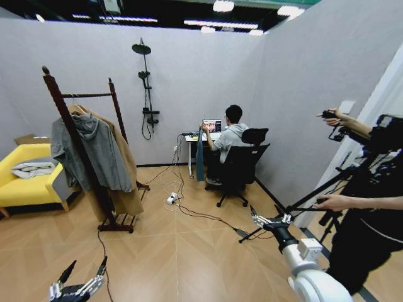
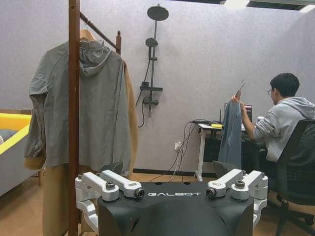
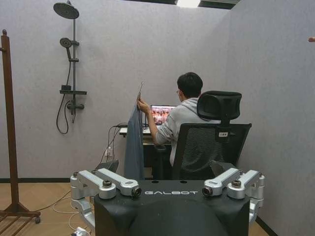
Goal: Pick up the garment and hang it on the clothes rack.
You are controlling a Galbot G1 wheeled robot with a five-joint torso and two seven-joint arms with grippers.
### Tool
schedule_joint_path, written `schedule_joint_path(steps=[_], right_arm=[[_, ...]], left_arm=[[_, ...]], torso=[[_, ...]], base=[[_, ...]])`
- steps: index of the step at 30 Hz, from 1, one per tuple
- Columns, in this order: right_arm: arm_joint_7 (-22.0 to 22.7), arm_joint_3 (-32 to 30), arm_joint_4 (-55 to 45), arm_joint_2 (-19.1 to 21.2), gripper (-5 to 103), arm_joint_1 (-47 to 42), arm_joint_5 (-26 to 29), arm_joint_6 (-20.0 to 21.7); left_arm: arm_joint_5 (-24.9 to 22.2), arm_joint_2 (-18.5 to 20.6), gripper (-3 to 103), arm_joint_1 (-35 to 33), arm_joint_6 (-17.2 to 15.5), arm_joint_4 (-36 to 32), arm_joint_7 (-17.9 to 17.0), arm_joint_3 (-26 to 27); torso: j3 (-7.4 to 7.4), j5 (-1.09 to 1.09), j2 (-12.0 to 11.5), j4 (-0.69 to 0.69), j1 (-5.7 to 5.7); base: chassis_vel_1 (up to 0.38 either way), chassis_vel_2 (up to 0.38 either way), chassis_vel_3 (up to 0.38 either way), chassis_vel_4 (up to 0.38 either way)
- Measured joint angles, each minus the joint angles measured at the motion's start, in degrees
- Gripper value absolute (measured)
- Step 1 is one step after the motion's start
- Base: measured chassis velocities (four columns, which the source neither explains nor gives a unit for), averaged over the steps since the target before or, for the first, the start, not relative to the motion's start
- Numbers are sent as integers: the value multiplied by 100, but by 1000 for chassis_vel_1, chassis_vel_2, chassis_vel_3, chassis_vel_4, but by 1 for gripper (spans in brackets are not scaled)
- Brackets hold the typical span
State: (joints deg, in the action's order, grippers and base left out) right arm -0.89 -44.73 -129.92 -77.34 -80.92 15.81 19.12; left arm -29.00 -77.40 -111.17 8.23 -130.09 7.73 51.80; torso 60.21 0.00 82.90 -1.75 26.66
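Left gripper [image 1: 80,275], black body with silver finger links and dark tips, sits low at the 7 o'clock corner of the head view, fingers spread apart and pointing forward. Right gripper [image 1: 269,214], on a white and black arm, extends from 5 o'clock toward centre, fingers likewise spread.

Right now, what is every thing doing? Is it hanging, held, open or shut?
garment: held up by a seated person's hand, not on the rack.
clothes rack: upright, holding a grey hoodie and tan coat.
left gripper: open, empty.
right gripper: open, empty.
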Motion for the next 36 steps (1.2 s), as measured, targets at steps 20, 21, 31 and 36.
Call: schedule_joint_path(steps=[20, 21, 31, 36], right_arm=[[-26, 135, 91, -65, 100, 38, -140, -2], [-30, 149, 111, -72, 100, 39, -141, -4], [-59, 204, 166, -30, 100, 68, -147, 59], [-75, 209, 200, -18, 100, 88, -137, 22]], left_arm=[[0, 0, 100, 0, 0, 0, 0, 0], [0, 0, 100, 0, 0, 0, 0, 0], [0, 0, 100, 0, 0, 0, 0, 0], [0, 0, 100, 0, 0, 0, 0, 0]], torso=[[0, 0, 0, 0, 0], [0, 0, 0, 0, 0], [0, 0, 0, 0, 0], [0, 0, 0, 0, 0]], base=[[0, 0, 0, 0], [0, 0, 0, 0], [0, 0, 0, 0], [0, 0, 0, 0]])
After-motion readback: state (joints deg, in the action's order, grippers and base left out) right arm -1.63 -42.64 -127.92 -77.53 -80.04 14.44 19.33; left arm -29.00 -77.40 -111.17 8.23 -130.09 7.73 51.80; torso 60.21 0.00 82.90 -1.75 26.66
